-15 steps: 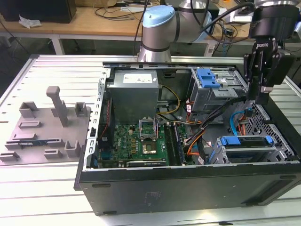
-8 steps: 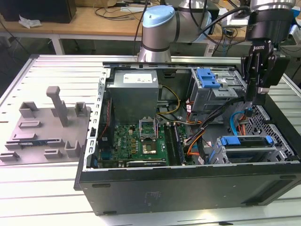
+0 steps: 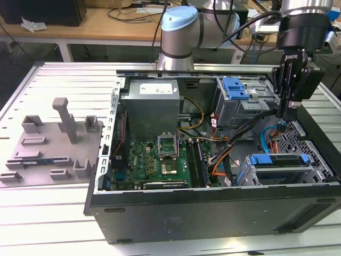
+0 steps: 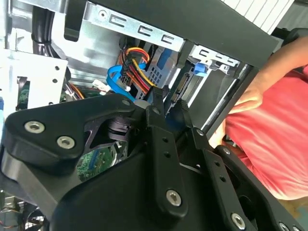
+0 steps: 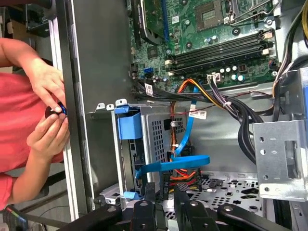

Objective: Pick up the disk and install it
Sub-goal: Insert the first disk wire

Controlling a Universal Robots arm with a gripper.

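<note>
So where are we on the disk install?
Done, apparently: the disk sits slotted inside the case, at the exterior view's right, blue bracket showing. In hand: the gripper hovers close to it. Left: can't tell whether it's fully seated or cabled.

You are in a robotics lab: an opened computer case (image 3: 213, 213) sits on a slotted aluminium surface (image 3: 53, 213), with cable-strewn wooden benches (image 3: 106, 24) behind the arm (image 3: 181, 32).

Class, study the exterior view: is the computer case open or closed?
Open: the computer case lies with its top side uncovered, so the motherboard inside shows.
</note>
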